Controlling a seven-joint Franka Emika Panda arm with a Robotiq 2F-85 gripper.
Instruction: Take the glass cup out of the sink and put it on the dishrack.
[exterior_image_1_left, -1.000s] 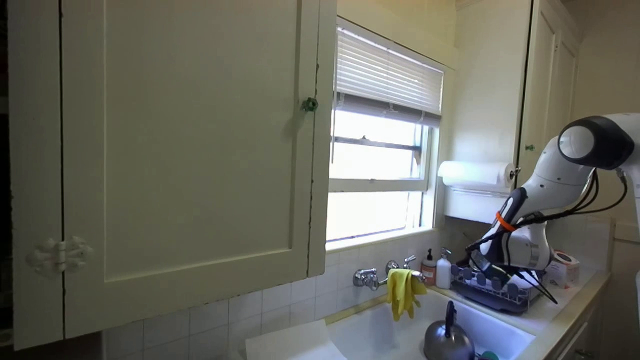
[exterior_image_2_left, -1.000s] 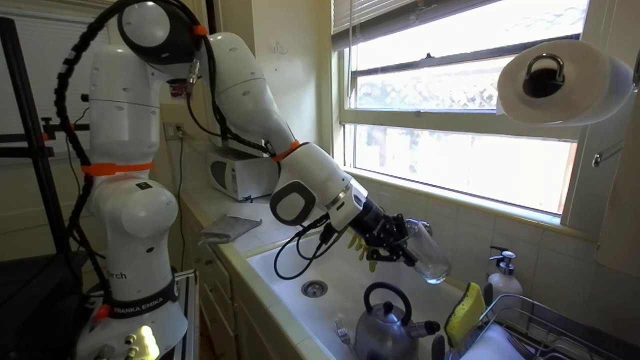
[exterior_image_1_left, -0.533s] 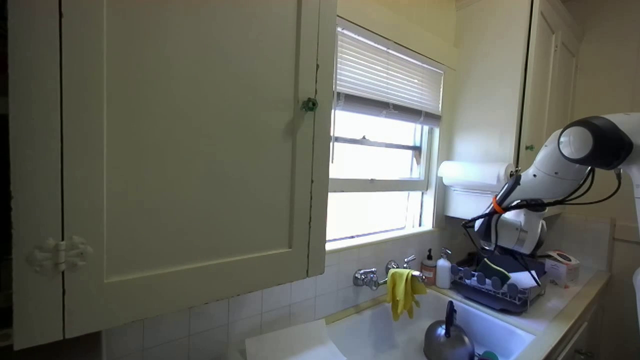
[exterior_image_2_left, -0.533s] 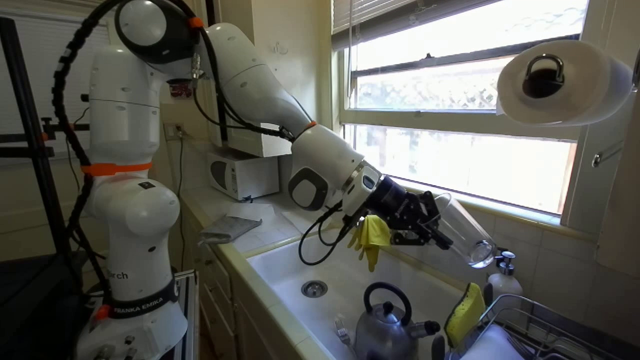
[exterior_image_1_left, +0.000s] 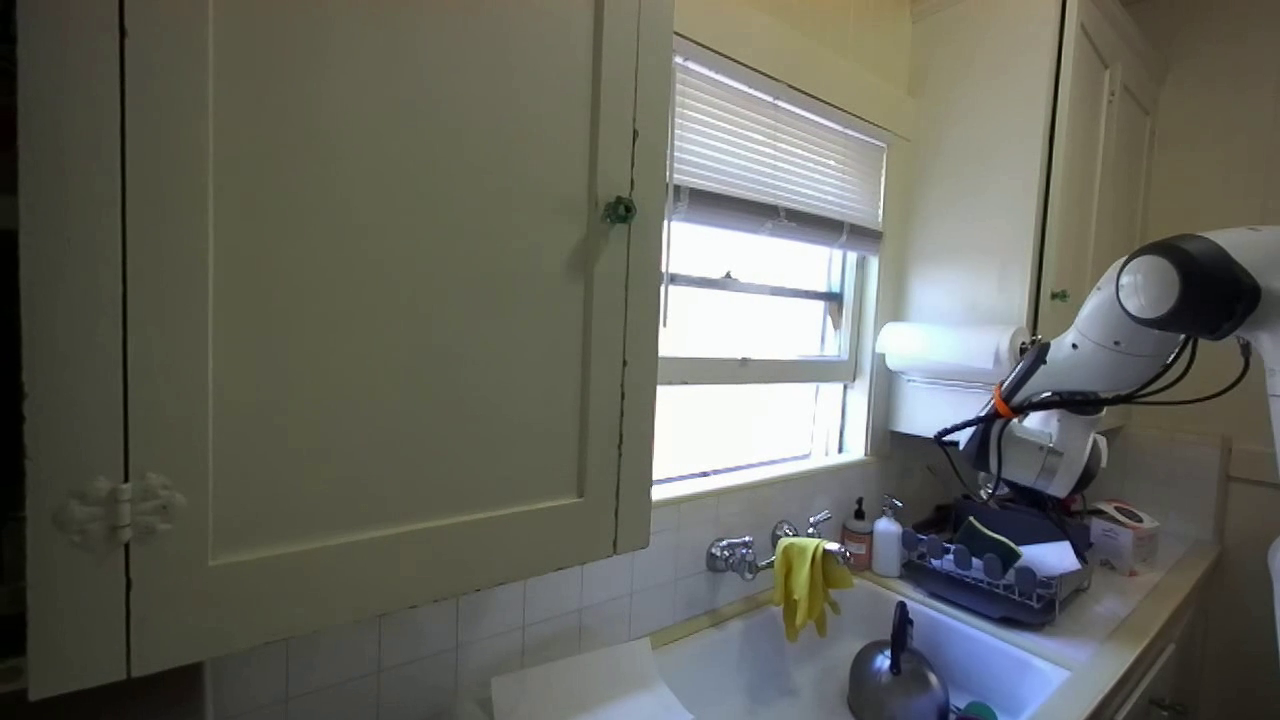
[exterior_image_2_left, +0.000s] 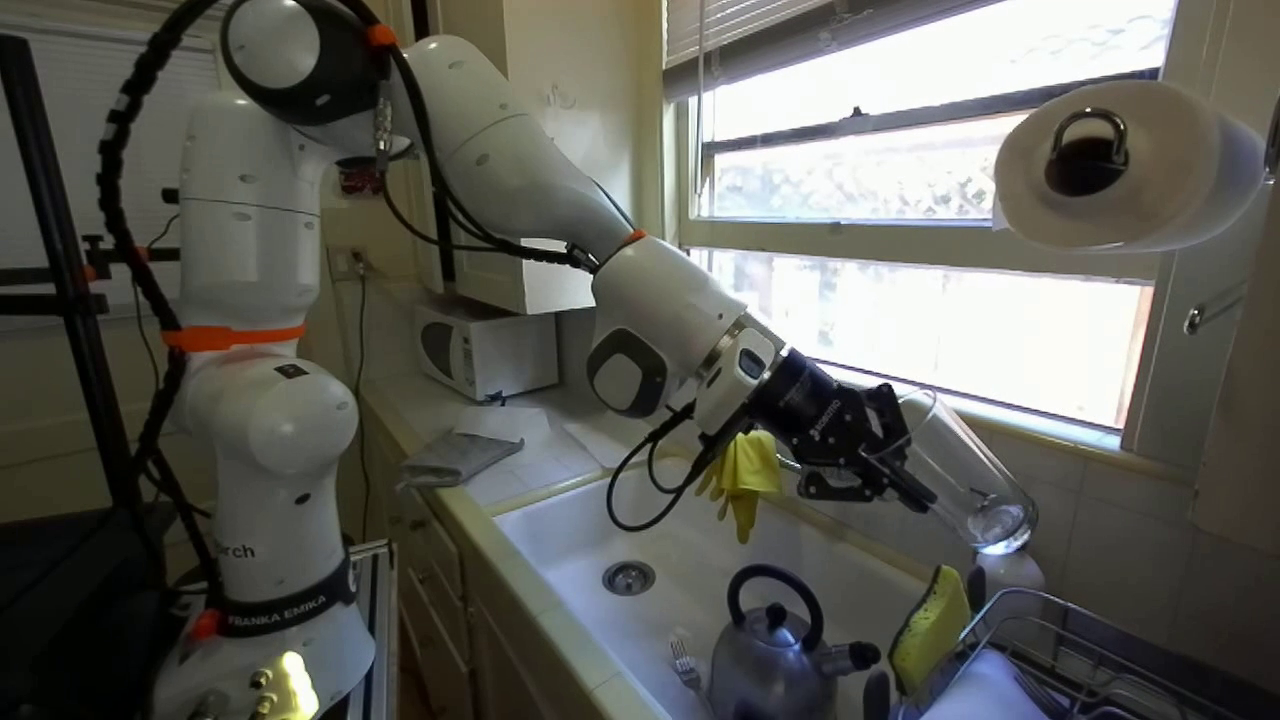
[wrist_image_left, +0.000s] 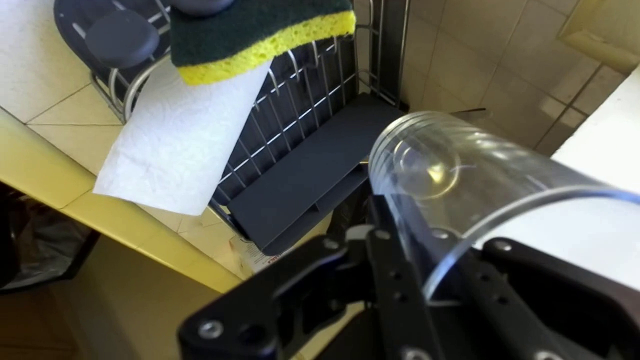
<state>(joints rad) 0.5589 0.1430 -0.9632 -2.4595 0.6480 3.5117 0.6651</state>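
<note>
Clamping the glass (exterior_image_2_left: 967, 470) near its rim, the gripper (exterior_image_2_left: 915, 482) holds it tilted base-down, clear of the sink (exterior_image_2_left: 690, 570); close by, the dishrack (wrist_image_left: 285, 132) stands between the counter's front edge (wrist_image_left: 125, 220) and the wall (exterior_image_2_left: 1120, 540).

Smooth, glossy glass cup (exterior_image_2_left: 962, 472) gleams, w/ mtl.-wire dishrack (wrist_image_left: 285, 130), glossy-finish sink (exterior_image_2_left: 690, 590), dull-polished mtl. kettle (exterior_image_2_left: 768, 665), rough-pored sponge (wrist_image_left: 260, 45) & matt paper sheet (wrist_image_left: 180, 137).

- There was one glass cup (exterior_image_2_left: 965, 470), and there was one gripper (exterior_image_2_left: 920, 489).
- The sink (exterior_image_2_left: 690, 550) numbered one, as did the dishrack (exterior_image_1_left: 975, 598).
- One kettle (exterior_image_2_left: 772, 662) and one sponge (wrist_image_left: 265, 42) were there.
- The sink held one visible fork (exterior_image_2_left: 689, 676).
- Pump bottles (exterior_image_1_left: 887, 545) came to two.
- There was one microwave (exterior_image_2_left: 515, 355), one paper towel roll (exterior_image_2_left: 1150, 200) and one carton (exterior_image_1_left: 1127, 543).
</note>
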